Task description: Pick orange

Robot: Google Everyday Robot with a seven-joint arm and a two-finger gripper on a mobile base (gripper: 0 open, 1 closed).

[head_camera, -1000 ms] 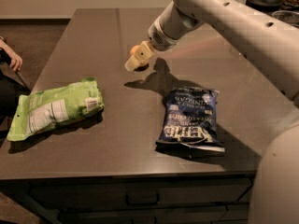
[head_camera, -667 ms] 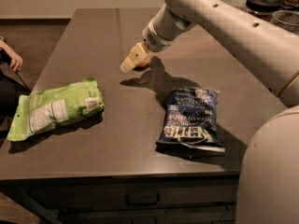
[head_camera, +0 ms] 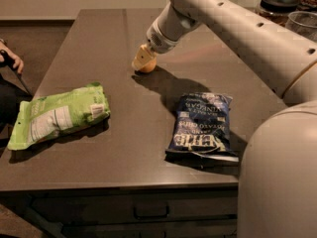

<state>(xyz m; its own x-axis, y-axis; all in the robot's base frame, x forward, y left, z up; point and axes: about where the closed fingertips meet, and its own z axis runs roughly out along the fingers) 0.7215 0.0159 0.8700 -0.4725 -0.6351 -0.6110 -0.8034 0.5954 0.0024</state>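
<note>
Presently, the table (head_camera: 99,43) bears every item. The arm (head_camera: 237,29) reaches in from the right over its far half. A green bag (head_camera: 57,115) lies front left, a blue bag (head_camera: 202,125) front right, well apart. The gripper (head_camera: 142,58) sits low mid-table, against the orange (head_camera: 148,67) resting on the surface. Whether it has hold: cannot tell.

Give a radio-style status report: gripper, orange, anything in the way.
Gripper low over the table, right at the orange. Orange partly hidden behind it. Green bag and blue bag lie nearer the front, out of the way.
</note>
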